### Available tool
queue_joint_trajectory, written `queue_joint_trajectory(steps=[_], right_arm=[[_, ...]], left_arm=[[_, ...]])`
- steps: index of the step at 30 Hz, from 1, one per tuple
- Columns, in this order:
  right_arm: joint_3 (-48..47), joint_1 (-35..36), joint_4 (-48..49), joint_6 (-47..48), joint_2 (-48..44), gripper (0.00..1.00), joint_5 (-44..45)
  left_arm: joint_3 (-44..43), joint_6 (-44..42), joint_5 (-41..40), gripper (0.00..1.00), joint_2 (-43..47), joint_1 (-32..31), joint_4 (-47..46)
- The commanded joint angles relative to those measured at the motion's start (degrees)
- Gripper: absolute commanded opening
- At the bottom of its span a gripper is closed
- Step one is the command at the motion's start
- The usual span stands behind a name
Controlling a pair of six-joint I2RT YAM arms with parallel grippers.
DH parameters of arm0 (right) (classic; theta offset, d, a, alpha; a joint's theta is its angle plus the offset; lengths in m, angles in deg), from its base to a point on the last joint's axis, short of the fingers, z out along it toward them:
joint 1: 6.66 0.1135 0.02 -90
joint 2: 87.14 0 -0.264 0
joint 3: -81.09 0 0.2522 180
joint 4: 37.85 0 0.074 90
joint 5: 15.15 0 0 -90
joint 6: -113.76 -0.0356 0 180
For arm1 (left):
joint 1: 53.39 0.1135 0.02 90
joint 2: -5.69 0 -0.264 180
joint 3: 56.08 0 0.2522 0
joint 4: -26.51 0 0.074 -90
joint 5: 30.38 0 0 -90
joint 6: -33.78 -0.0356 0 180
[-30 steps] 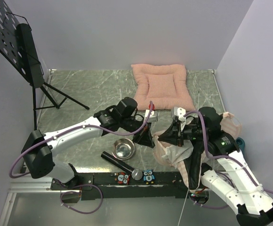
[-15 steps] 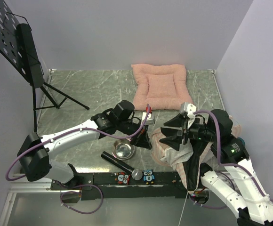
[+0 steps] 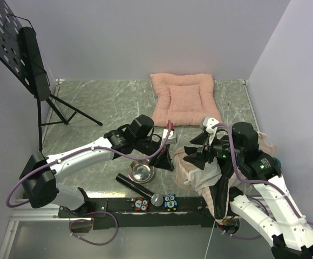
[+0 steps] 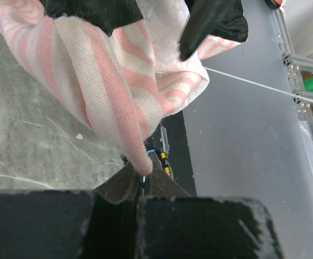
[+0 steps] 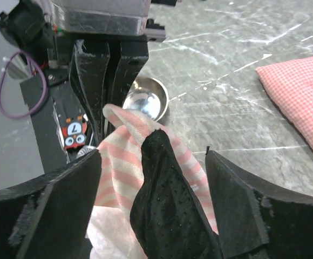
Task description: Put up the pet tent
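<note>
L pincer (image 4: 144, 181) nips pet tent (image 4: 108, 81) corner; R pincer (image 5: 152, 156) spread wide.

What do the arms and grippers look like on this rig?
The left arm and right arm have white shell links with black joints and bases. A purple cable runs along each. The left gripper and right gripper have flat black fingers. A green light glows on the right arm.
</note>
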State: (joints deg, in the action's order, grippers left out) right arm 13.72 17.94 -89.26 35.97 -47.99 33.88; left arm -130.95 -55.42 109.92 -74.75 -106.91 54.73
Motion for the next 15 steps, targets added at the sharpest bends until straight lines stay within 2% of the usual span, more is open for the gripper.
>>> queue_joint_trajectory(steps=[1,4,7,10,11,12,15], right_arm=[[-0.28,0.27,-0.23,4.58,1.01,0.80,-3.58],[-0.45,0.45,-0.14,6.60,1.80,0.66,-5.00],[-0.71,0.54,-0.67,7.92,2.68,0.44,-5.00],[-0.62,0.62,0.03,7.92,2.59,0.17,-3.95],[-0.71,0.62,0.21,8.01,2.42,0.06,-3.85],[-0.71,0.54,0.47,7.92,1.98,0.00,-3.68],[0.08,0.45,2.75,6.34,0.05,0.00,-3.06]], left_arm=[[-1.91,-2.64,1.73,0.01,0.02,-1.15,1.80],[-3.32,-3.87,1.73,0.01,-0.68,-1.15,3.38],[-4.29,-5.01,1.82,0.01,-0.85,-1.15,4.44],[-4.64,-5.63,1.82,0.01,-0.68,-1.15,5.14],[-4.38,-5.54,1.82,0.01,-0.50,-1.15,5.05],[-4.20,-5.20,1.73,0.01,-0.24,-1.15,4.88],[-1.66,-3.01,1.64,0.04,1.25,-0.89,1.81]])
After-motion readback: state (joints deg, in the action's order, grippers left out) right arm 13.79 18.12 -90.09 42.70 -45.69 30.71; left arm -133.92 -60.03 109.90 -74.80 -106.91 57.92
